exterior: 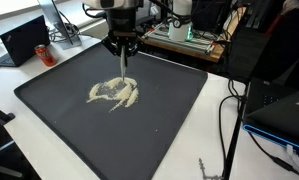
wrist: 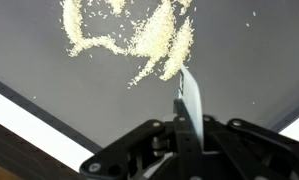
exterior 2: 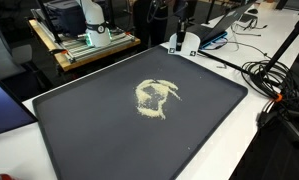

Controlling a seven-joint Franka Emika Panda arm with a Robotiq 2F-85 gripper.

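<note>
**Figure. Grain-shaping work, tool above the pile.** We show the gripper (exterior: 122, 46) with its jaws pinched fully together on a thin blade (wrist: 190, 96), which hangs straight down from between the fingers. The pale grains (exterior: 114, 93) lie directly under the gripper. In the wrist view they (wrist: 139, 35) spread just ahead of the blade tip in a loose ring with streaks trailing off it. The tip hangs in the air well above the grains.

We judge the step in hand to be a move of the blade through the air above the grains; the ring is formed but ragged, and stray grains sit beyond it. The next move, in our judgement, calls for a low, steady drag with the tip lowered to the surface and the grip kept firm, so that the blade neither skips over grains nor twists between the jaws.

The surface below the gripper is a dark, matte tray (exterior 2: 99, 140) with a raised rim, set on a white table (exterior: 214, 140). Well behind the gripper stands a wooden rack (exterior 2: 89, 45) of equipment. Off to its sides we note a laptop (exterior: 24, 40) and loose cables (exterior 2: 264, 75).
</note>
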